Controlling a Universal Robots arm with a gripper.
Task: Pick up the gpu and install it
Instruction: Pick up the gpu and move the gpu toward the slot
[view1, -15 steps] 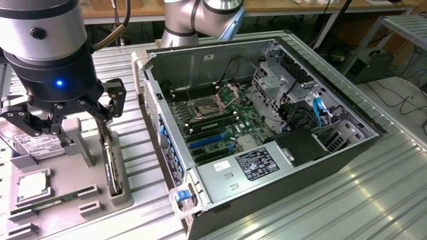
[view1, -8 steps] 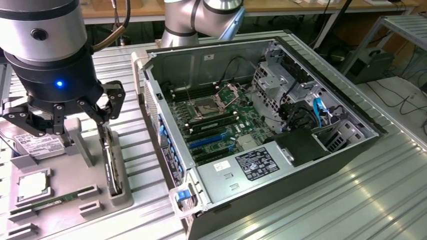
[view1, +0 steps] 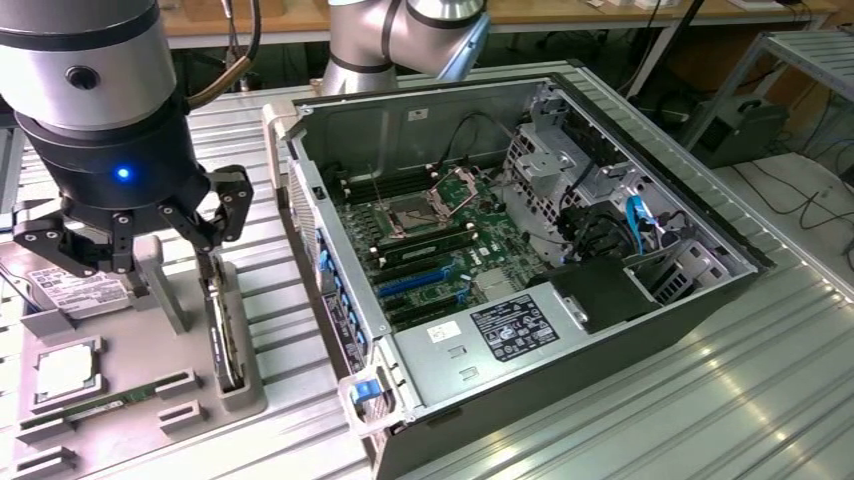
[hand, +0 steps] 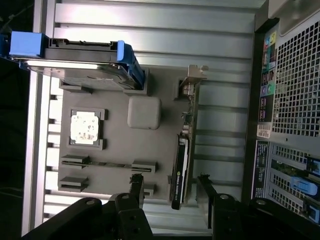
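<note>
Two jaws wide | wrist: straddling on-edge gpu (hand: 180, 167), not touching | exterior: motherboard (view1: 441, 240) in open case (view1: 387, 130)

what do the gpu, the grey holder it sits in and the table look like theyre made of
gpu: a dark circuit card, its black part glossy like plastic. Its end bracket looks like bare bright metal, going by the silvery shine.
holder: matte, even grey with soft moulded edges, probably plastic, though painted metal can't be ruled out.
table: ribbed silvery metal with a brushed sheen, likely aluminium.

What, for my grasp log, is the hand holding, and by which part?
Nothing: the open hand straddles the graphics card at one end without touching it.
</note>
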